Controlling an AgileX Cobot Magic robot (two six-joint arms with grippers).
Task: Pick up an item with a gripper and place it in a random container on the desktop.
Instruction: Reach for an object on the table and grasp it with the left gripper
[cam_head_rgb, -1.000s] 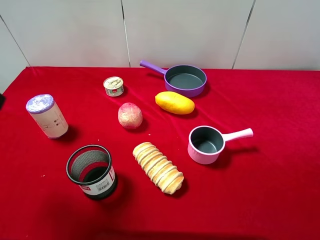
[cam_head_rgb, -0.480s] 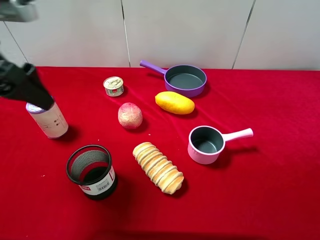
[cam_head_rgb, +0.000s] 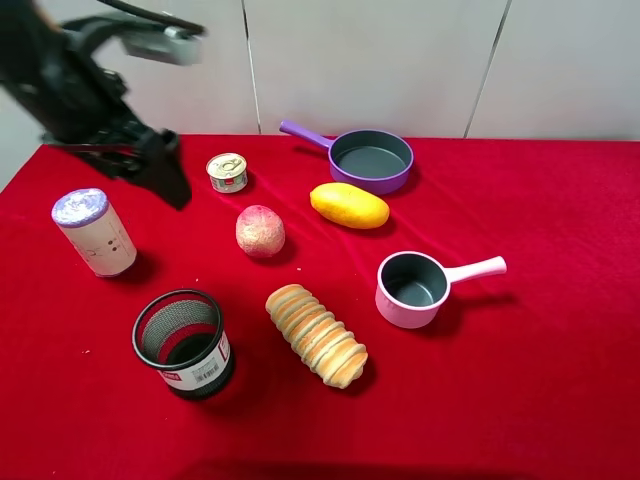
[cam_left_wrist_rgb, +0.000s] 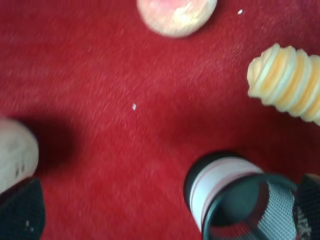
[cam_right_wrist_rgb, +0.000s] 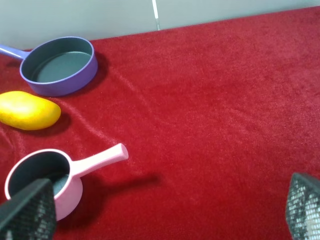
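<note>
1. Exterior high view: the desktop (cam_head_rgb: 560, 380), covered in red cloth, has every object lying loose on it. No part of the task looks done.
2. The peach-like fruit (cam_head_rgb: 260, 231) sits on the cloth near the middle. It is left of a yellow mango (cam_head_rgb: 349, 205) and farther back than a ridged bread loaf (cam_head_rgb: 316, 334). Nothing touches it.
3. The pink saucepan (cam_head_rgb: 412, 290) stands to the right of the fruit, well apart from it, with its handle pointing right. Its dark inside is empty.
4. The left gripper (cam_head_rgb: 172, 185) hangs, blurred, over the far left of the cloth. It is between a white canister (cam_head_rgb: 95, 232) and a small tin can (cam_head_rgb: 227, 172), to the left of the fruit and not touching it.
5. The left wrist view shows its two black fingers at opposite corners of the frame, spread wide with nothing between them. Part of the fruit (cam_left_wrist_rgb: 177, 15) shows at the frame's edge, clear of both fingers. A black mesh cup (cam_left_wrist_rgb: 250, 205) is close by.
6. The right gripper (cam_right_wrist_rgb: 165, 215) is out of sight in the exterior view. Its wrist view shows its fingers spread wide and empty, with the saucepan (cam_right_wrist_rgb: 42, 182) just beside one finger.
7. As I judge it, the whole task is left to do:
   - reach the fruit and close on it;
   - lift it and carry it right to the saucepan;
   - let it go inside.
</note>
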